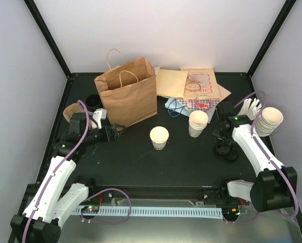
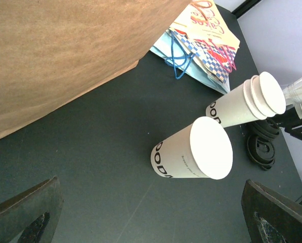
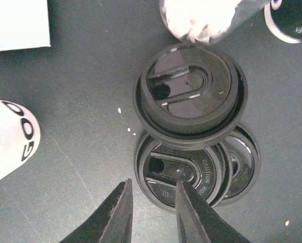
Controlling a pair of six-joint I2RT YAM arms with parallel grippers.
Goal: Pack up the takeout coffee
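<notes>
The takeout coffee (image 1: 159, 136) is a single cream paper cup standing lidless in the middle of the table; in the left wrist view the takeout coffee (image 2: 191, 152) is ahead of my fingers. My left gripper (image 1: 115, 131) (image 2: 151, 223) is open and empty, beside the bag's foot, left of the cup. My right gripper (image 1: 223, 139) (image 3: 154, 185) hangs low over a pile of loose black lids (image 1: 226, 151) (image 3: 191, 96). Its jaws stand a little apart. One fingertip (image 3: 183, 195) lies over the lower lid (image 3: 183, 172); the other is outside its rim. Nothing is gripped.
A brown paper bag (image 1: 126, 96) (image 2: 65, 50) stands upright at the back left. A nested cup stack (image 1: 198, 123) (image 2: 247, 104) is right of the single cup, another stack (image 1: 269, 120) at the far right. Flat printed paper bags (image 1: 191, 86) lie at the back.
</notes>
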